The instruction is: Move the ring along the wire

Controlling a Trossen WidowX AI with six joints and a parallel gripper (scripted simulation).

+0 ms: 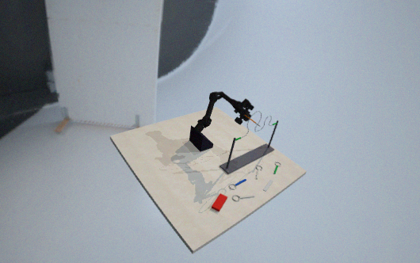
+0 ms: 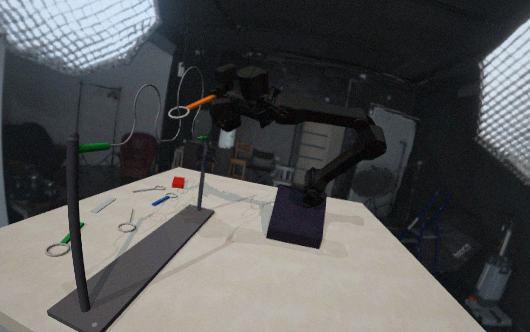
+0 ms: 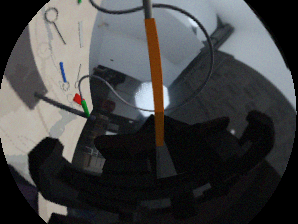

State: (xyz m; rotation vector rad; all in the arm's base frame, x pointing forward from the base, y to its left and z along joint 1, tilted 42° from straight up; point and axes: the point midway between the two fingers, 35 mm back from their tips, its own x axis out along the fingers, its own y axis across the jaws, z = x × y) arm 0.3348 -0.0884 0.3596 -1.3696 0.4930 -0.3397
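Observation:
My gripper (image 1: pixel 246 116) (image 2: pixel 216 96) (image 3: pixel 155 116) is shut on the orange handle (image 1: pixel 252 120) (image 2: pixel 201 102) (image 3: pixel 156 70), high above the table. In the exterior view the ring (image 2: pixel 178 118) lies nearly level at the handle's far end, around the near side of the wire's tall loop. Whether it touches the thin grey wire (image 2: pixel 148 85) (image 3: pixel 212 56) cannot be told. In the wrist view the ring is outside the frame. One green part (image 1: pixel 238 139) (image 2: pixel 202 137) (image 3: pixel 85 108) is at the red block's end, the other green part (image 1: pixel 275 123) (image 2: pixel 94 147) at the far end.
Two dark posts (image 1: pixel 231 155) (image 2: pixel 201 180) stand on a long grey base (image 1: pixel 250 158) (image 2: pixel 145 255). Beyond it lie a red block (image 1: pixel 219 202) (image 2: pixel 178 182), a blue-handled ring (image 1: pixel 240 182) (image 2: pixel 161 201), a green-handled ring (image 1: pixel 276 169), plain rings and a pale strip (image 1: pixel 268 185) (image 2: pixel 103 205).

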